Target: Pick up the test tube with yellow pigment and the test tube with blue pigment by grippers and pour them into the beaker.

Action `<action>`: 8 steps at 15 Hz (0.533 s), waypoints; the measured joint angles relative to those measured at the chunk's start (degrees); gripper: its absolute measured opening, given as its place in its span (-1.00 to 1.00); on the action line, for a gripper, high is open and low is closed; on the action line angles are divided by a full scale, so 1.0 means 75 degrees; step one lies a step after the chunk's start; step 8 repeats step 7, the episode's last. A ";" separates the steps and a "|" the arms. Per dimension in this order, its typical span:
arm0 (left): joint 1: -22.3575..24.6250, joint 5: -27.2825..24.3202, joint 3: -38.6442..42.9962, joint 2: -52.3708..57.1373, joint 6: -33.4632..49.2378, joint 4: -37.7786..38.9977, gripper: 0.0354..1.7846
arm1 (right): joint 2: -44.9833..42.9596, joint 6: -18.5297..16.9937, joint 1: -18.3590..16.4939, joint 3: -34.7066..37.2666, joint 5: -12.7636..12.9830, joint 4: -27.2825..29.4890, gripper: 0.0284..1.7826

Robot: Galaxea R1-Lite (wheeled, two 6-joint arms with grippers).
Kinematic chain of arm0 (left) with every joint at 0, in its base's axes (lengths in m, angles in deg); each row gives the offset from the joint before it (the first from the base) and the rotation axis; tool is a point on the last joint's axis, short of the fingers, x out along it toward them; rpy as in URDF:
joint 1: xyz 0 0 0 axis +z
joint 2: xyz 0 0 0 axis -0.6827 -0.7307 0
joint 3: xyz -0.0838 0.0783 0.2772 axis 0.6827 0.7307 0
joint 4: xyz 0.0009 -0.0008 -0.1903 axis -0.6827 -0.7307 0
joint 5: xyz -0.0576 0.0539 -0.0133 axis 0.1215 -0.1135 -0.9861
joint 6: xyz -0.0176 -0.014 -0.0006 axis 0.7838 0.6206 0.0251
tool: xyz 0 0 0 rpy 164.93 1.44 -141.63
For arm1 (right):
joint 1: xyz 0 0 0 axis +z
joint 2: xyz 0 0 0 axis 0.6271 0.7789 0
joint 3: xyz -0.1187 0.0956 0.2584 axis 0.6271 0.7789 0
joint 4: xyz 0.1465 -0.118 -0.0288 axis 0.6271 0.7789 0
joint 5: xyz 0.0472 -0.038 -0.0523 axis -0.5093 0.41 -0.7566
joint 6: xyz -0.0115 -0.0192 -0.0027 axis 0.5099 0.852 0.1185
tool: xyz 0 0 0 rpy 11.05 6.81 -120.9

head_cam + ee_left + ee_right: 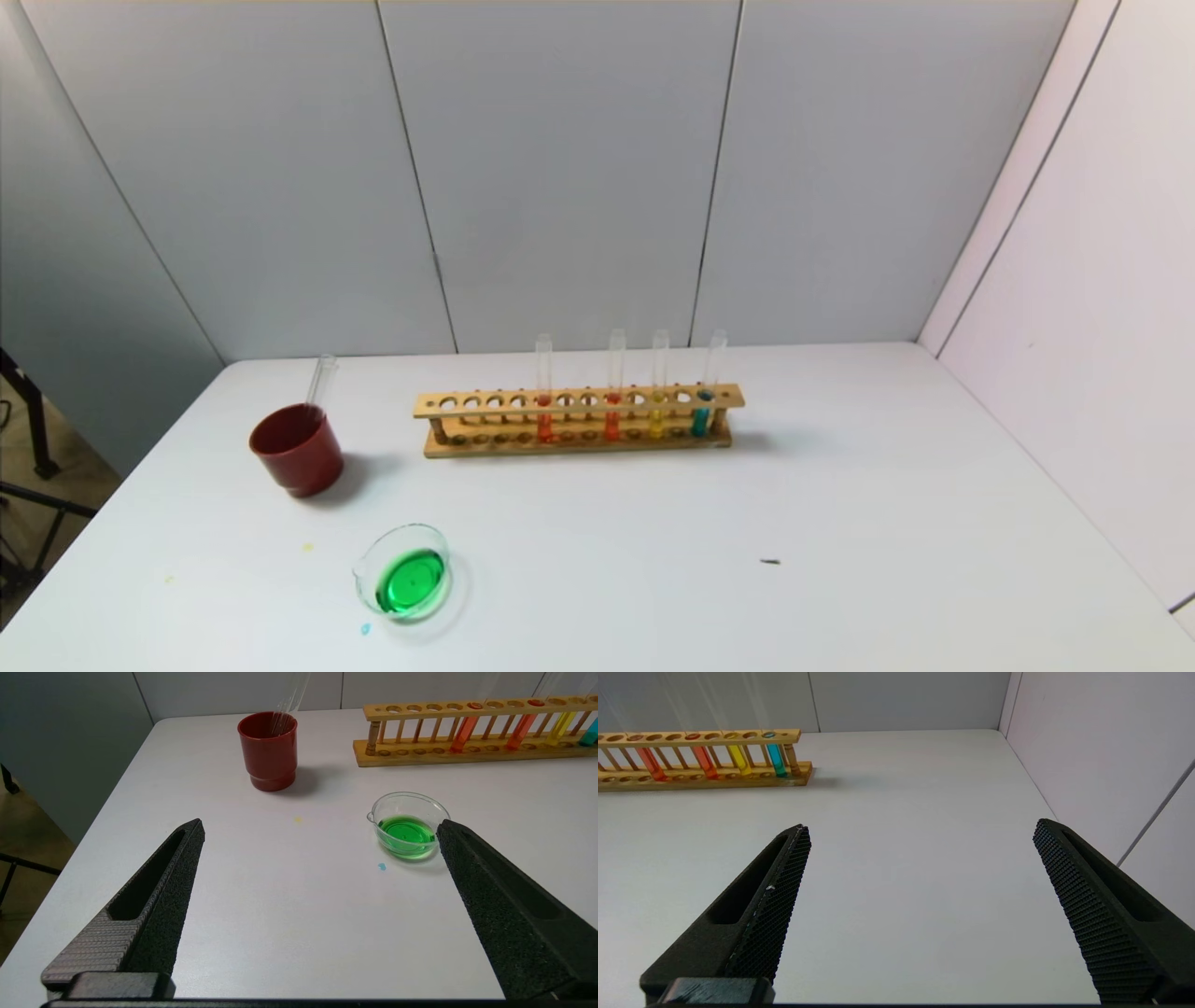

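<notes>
The test tube with yellow pigment (657, 411) stands upright in the wooden rack (485, 405), second from the rack's right end. Beside it, at the right end, stands the test tube with blue pigment (703, 407). The beaker (405, 571) sits near the table's front left and holds green liquid. My left gripper (320, 828) is open over bare table, the beaker (407, 812) just off one fingertip. My right gripper (921, 828) is open above bare table, well short of the rack (794, 777) with its yellow tube (738, 759) and blue tube (776, 759). Neither arm shows in the head view.
A dark red cup (299, 452) with an empty clear tube (320, 381) leaning in it stands left of the rack. Two orange-red tubes (544, 417) (612, 413) stand in the rack. Small yellow (298, 820) and blue (382, 866) spots lie on the table. Walls close the back and right.
</notes>
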State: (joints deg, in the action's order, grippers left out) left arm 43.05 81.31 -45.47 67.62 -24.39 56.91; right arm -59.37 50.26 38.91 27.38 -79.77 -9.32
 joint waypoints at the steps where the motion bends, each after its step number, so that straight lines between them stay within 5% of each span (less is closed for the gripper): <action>1: 0.0000 0.0000 0.0000 0.0000 0.0003 0.0000 0.95 | 0.0000 0.0039 0.0000 -0.0007 0.0010 0.0049 0.96; 8: 0.0000 0.0000 0.0000 0.0000 0.0000 0.0000 0.95 | 0.0000 -0.0011 0.0000 0.0000 -0.0002 0.0000 0.96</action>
